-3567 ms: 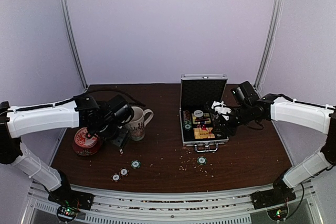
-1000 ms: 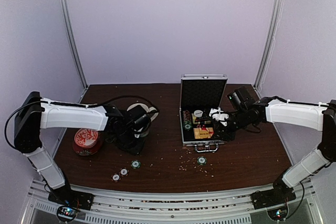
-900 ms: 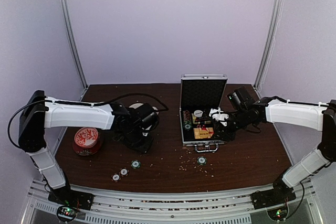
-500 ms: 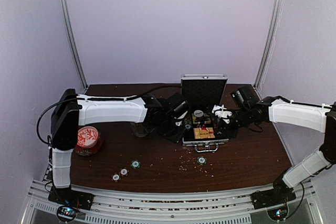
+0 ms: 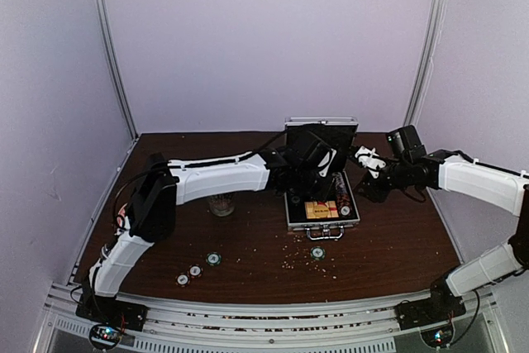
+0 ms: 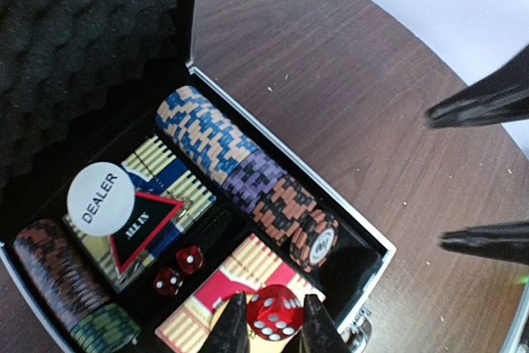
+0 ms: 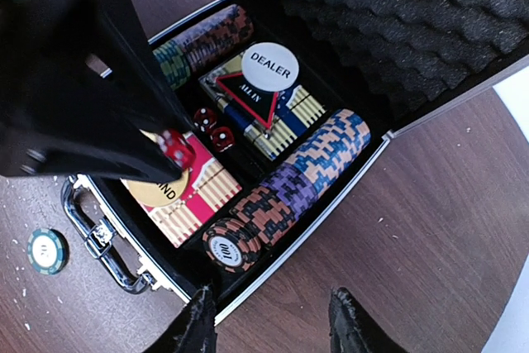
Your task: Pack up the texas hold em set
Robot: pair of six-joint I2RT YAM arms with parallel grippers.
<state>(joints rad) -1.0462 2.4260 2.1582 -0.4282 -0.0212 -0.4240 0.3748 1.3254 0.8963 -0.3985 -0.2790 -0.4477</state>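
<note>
Left wrist: left tool (image 6: 266,328) pinching red die (image 6: 274,310) over open case (image 6: 291,159); next, release by other dice (image 6: 178,270); right tool (image 7: 273,324) parted, empty.

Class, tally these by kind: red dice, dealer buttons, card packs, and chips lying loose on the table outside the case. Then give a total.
red dice: 3
dealer buttons: 1
card packs: 2
loose chips: 4
Total: 10
</note>
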